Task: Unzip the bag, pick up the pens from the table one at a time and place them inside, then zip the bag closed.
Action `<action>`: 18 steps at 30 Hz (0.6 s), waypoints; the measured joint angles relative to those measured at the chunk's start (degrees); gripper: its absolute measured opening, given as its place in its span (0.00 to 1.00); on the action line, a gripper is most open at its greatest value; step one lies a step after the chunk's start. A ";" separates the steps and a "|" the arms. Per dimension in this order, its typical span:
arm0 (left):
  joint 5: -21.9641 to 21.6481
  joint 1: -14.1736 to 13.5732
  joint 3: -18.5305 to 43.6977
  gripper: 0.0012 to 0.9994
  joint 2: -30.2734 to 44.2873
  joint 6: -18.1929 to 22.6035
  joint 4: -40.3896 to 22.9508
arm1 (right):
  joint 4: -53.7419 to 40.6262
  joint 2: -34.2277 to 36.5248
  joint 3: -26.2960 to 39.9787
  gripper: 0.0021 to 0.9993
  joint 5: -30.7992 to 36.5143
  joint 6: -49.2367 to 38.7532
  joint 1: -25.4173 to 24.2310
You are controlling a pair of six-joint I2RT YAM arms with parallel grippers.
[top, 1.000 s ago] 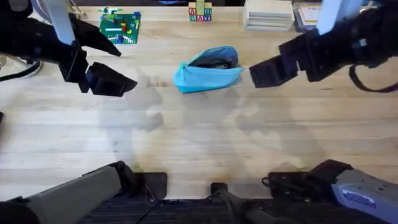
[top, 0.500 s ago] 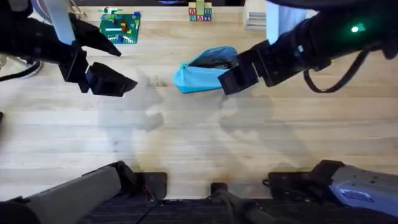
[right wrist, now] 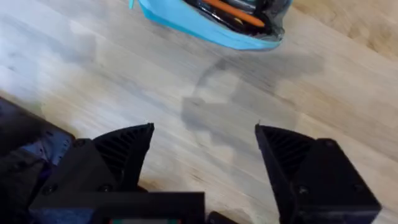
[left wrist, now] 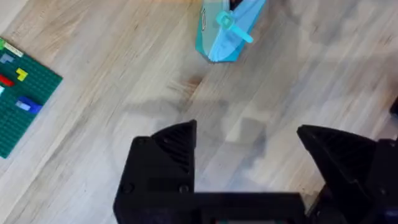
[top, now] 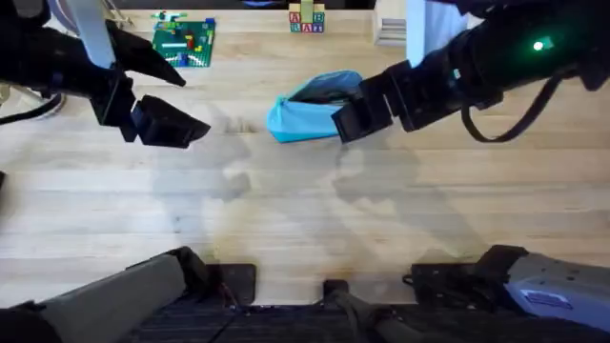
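A: Where are we?
B: Both grippers gape, empty: left [left wrist: 245, 165] hangs back, right [right wrist: 205, 158] near the bag [top: 315, 107]. Bag mid-table [top: 286, 219], unzipped, pens [right wrist: 233, 14] inside.
A: Next?
B: Zipping, I judge: catch the pull [left wrist: 231, 26].

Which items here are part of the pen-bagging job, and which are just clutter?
Job:
- bag, open, on the table
- pens inside the bag
- left gripper, open
- right gripper, open, beside the bag

Clutter:
- green brick plate
- letter blocks
- white stack at the table's far edge
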 joint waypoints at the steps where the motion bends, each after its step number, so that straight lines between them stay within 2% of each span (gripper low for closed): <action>1: 0.00 0.00 0.00 0.99 0.00 -0.02 0.00 | 0.41 0.00 0.00 1.00 -0.02 0.55 0.00; 18: 0.00 0.00 0.00 0.99 0.00 0.00 0.00 | 2.13 2.41 0.00 1.00 0.00 9.58 0.11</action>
